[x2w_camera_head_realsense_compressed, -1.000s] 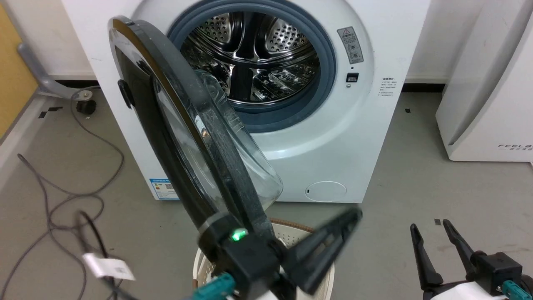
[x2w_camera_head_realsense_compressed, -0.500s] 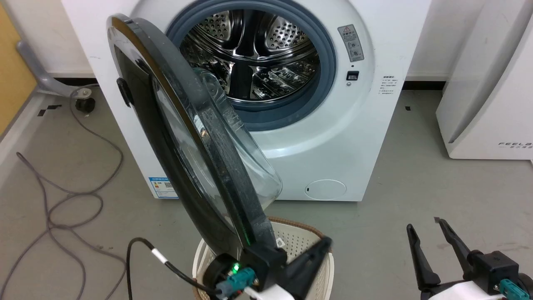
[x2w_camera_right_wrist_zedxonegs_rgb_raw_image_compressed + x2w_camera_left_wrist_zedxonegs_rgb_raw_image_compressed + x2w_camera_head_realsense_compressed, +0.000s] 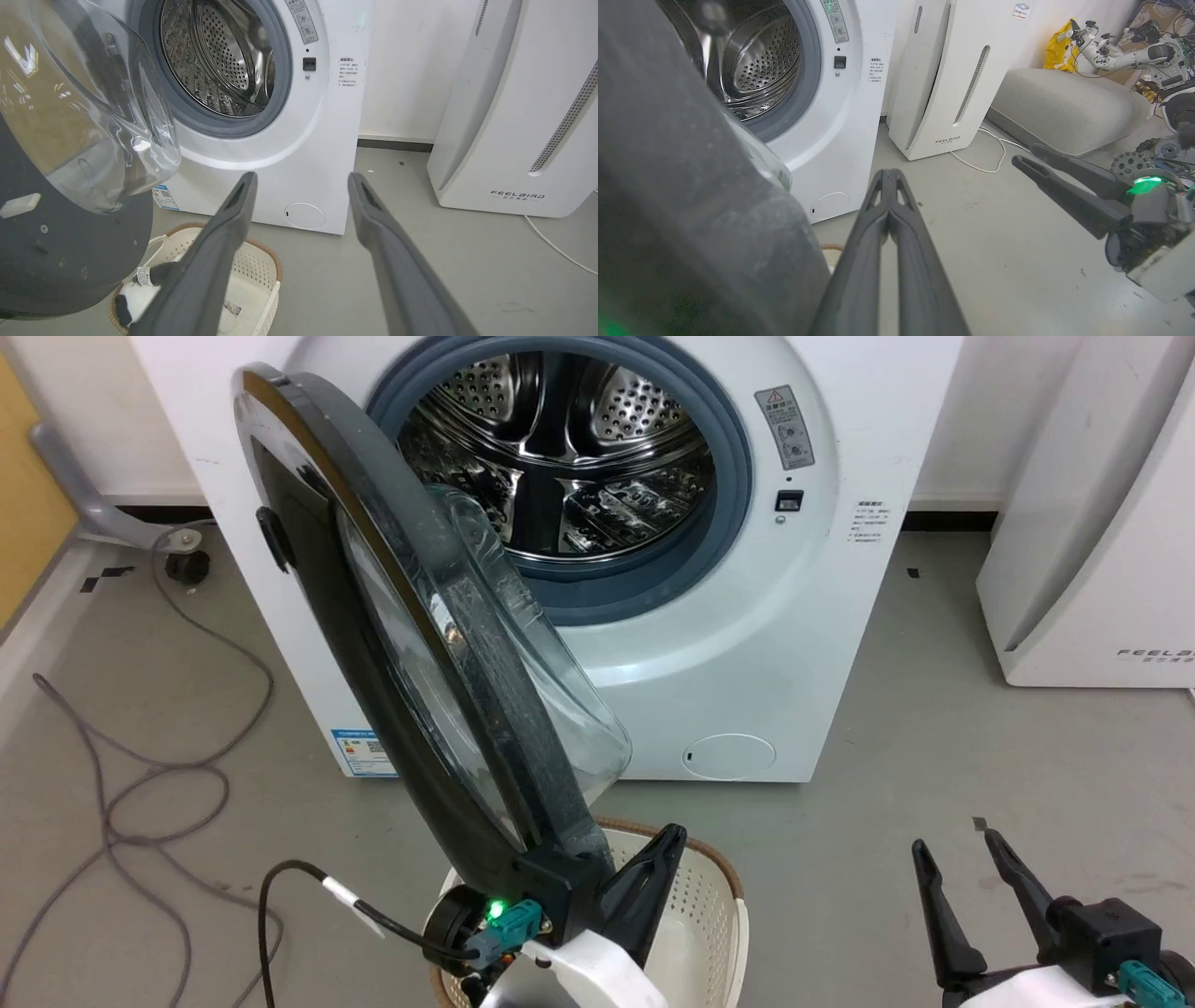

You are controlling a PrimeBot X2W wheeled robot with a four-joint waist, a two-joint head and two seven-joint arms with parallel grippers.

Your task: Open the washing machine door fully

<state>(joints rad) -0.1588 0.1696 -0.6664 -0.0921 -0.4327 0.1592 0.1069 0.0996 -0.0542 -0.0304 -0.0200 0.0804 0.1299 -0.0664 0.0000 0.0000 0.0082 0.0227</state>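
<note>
Your left claw (image 3: 667, 840) sits lowest in the head view. Its two long dark fingers are clenched tip to tip on nothing, just beside the lower rim of the door (image 3: 439, 672). You cannot tell whether they touch it. Your right claw (image 3: 954, 845) hangs well apart at the lower right, fingers spread and empty.

Under the left claw a basket (image 3: 709, 915) stands on the grey floor (image 3: 934, 756). It is white perforated plastic with a brown woven rim. The right wrist view looks into it, where a furry white-and-black item (image 3: 133, 291) with a tag lies at the bottom. The head view hides that item behind the door and arm.

The door is swung partway out on its left-side hinge and stands nearly edge-on to the head camera. It is a glossy black disc with a gritty dark inner ring and a clear glass bowl bulging toward the machine (image 3: 747, 663). The boxy white machine has a blue label at its lower left corner and a round flap low on its front.

Its grey gasket rings the open drum (image 3: 560, 457), which is shiny perforated steel with raised ribs.

A loose grey cable (image 3: 140, 784) loops over the floor to the left. A tall white appliance (image 3: 1102, 523) stands to the right. The left wrist view adds a grey cushion (image 3: 1064, 107) and a yellow bag (image 3: 1057, 44) beyond it.
</note>
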